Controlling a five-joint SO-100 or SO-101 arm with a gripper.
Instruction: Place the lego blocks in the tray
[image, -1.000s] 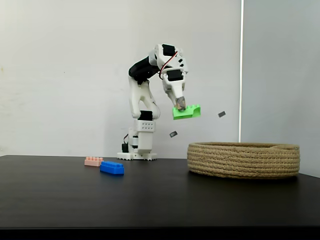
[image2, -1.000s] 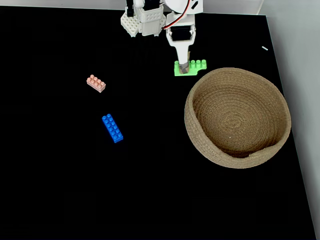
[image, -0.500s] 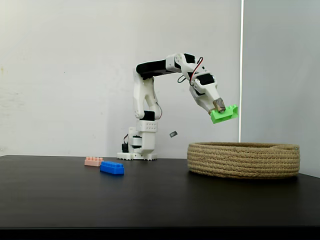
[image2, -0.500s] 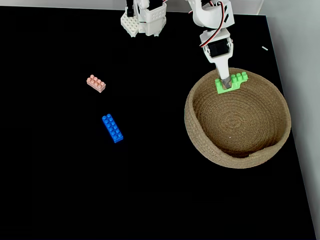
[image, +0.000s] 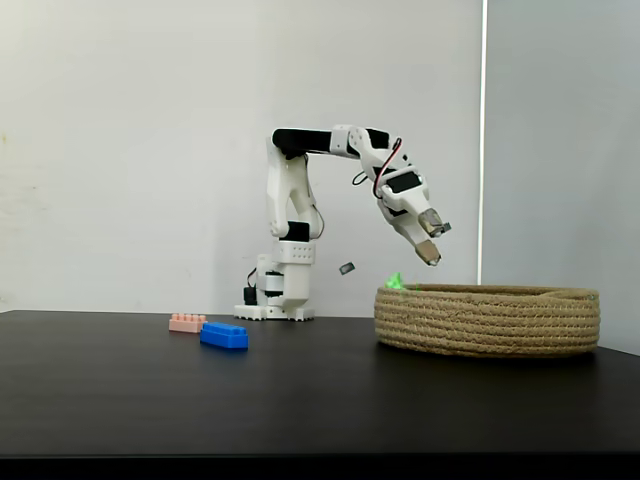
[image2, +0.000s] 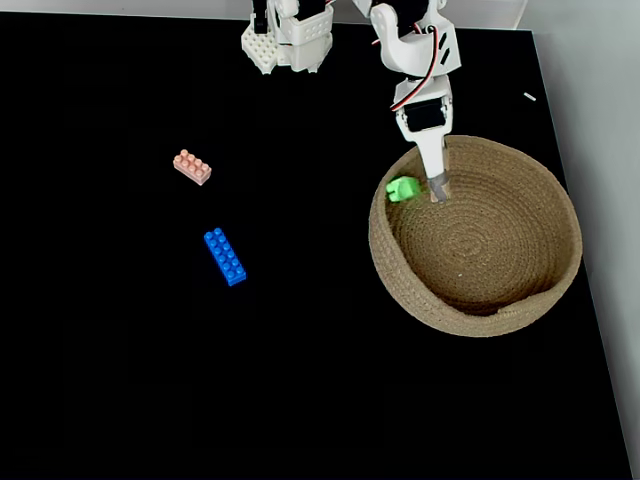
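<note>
So a second ago my claw (image: 433, 240) was up in the air, clamped on the bright green studded plastic brick (image2: 402, 189), just outside the wide round basket of coiled tan rope (image2: 530, 300). Half a second ago I'd swung out over the basket's near rim, brick still pinched. Now my fingers have parted and the brick's out of my grip, sitting just inside the basket wall beside the claw, barely poking above the rim from the side.
</note>
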